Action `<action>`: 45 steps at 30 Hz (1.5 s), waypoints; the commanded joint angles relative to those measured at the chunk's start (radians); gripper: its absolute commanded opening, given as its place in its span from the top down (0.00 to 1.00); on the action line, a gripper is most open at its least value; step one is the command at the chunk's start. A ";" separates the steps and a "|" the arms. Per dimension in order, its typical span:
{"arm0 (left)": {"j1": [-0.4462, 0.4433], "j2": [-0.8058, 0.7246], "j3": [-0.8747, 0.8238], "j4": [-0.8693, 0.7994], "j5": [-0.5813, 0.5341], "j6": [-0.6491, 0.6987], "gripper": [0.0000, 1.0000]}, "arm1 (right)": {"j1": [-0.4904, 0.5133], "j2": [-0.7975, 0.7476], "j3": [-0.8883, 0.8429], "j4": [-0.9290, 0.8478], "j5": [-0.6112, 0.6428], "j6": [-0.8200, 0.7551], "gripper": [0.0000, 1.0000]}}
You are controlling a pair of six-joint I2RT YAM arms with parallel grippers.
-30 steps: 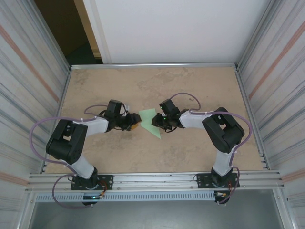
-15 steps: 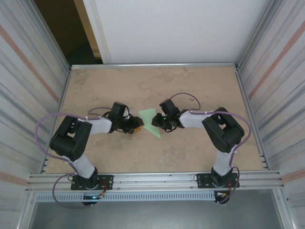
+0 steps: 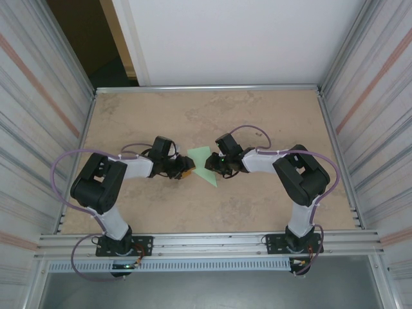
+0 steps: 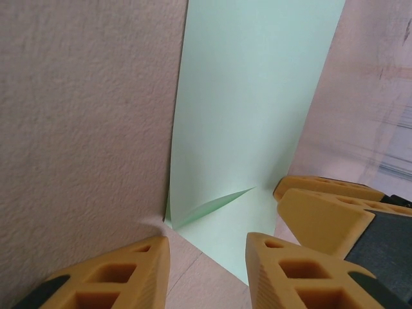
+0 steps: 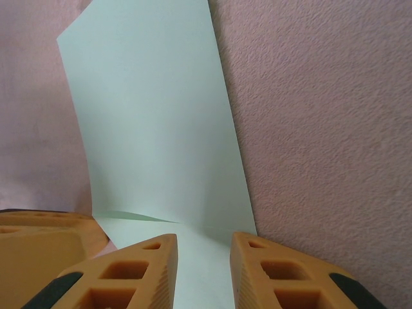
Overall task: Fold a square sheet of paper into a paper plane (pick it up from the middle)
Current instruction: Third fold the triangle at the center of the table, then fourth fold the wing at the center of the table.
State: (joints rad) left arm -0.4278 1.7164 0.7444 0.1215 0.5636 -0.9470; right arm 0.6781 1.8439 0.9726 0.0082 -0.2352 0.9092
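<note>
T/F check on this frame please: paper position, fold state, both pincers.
1. The sheet of paper lies on the table between the two pincers. True.
2. The paper is a finished narrow dart. False: it is a broad pale green piece with one crease near the pincers.
3. The left pincer is at the table's far edge, away from the paper. False: it sits low at the paper's left side, mid-table.
4. The right pincer has its jaws apart, with paper showing in the gap. True.
5. The left pincer's jaws are pressed together. False: there is a clear gap between them.
</note>
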 commanded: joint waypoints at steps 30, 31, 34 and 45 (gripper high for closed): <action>-0.002 0.037 0.055 0.070 0.102 0.080 0.82 | -0.018 -0.010 -0.018 0.005 -0.013 -0.031 0.66; -0.001 0.037 0.053 0.073 0.102 0.076 0.83 | -0.022 -0.019 -0.024 0.010 -0.013 -0.036 0.64; 0.002 0.034 0.044 0.093 0.097 0.055 0.89 | -0.026 -0.057 -0.036 0.029 -0.009 -0.065 0.58; 0.005 -0.005 0.066 0.047 0.036 -0.041 0.96 | 0.047 -0.241 -0.079 -0.074 0.238 -0.368 0.50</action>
State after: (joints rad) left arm -0.4267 1.7428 0.7818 0.1982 0.6292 -0.9463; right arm 0.6777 1.6424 0.8982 0.0044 -0.1230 0.6895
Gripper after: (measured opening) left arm 0.050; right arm 0.500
